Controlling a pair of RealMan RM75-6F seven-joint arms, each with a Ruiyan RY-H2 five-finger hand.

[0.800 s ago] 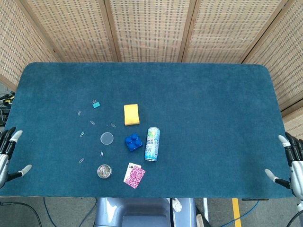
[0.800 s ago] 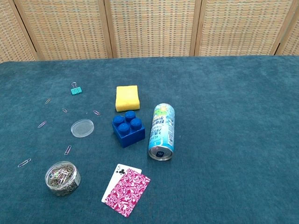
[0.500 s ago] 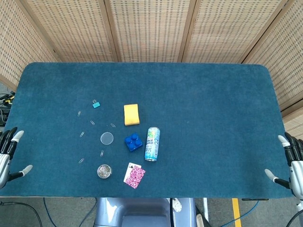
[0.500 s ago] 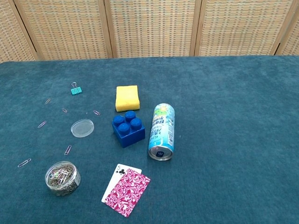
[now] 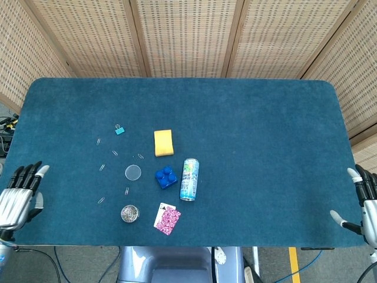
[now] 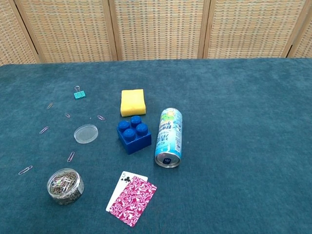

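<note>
The table [image 5: 265,153] carried a cluster at seven o'clock. The left hand [image 5: 19,196], at eight o'clock, was spread and held nothing; the right hand [image 5: 363,207], at four o'clock, likewise. Nearest the left hand lay a loose paper clip; the clip jar [image 5: 129,213] was judged light, rigid and slippery, best grasped round its wall. Loose paper clips [image 5: 101,200] lay near it.

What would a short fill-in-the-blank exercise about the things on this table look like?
1. The can lies on its ____.
2. The building block sits between the can and the round clear ____.
3. The small tub is full of paper ____.
4. The colour of the sponge is ____.

Missing words: side; lid; clips; yellow
</note>
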